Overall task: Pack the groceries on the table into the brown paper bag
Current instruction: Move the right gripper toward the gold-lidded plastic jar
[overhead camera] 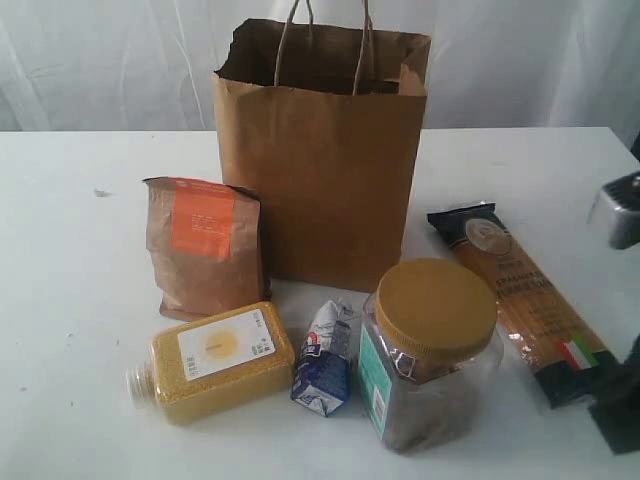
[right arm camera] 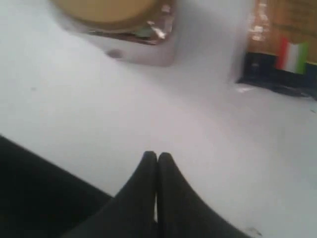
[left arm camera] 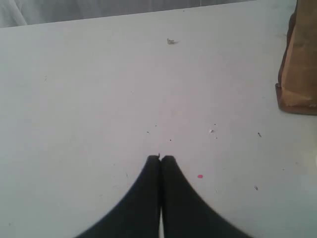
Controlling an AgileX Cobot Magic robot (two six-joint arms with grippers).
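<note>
Both jaws are fully shut and hold nothing, over the bare desk.

Lower frame: jar, packet, bottle.
Mid frame: pouch left, spaghetti right.
Upper centre: bag, upright, mouth open.

Open the right jaws before approach. The heavy jar should probably go in first; lower it clear of the bag's rim.

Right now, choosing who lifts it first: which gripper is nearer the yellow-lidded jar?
Right. The right gripper, jaws shut, is over the table with the jar close ahead. The left gripper, jaws shut, faces mostly table, with no jar in its view.
</note>
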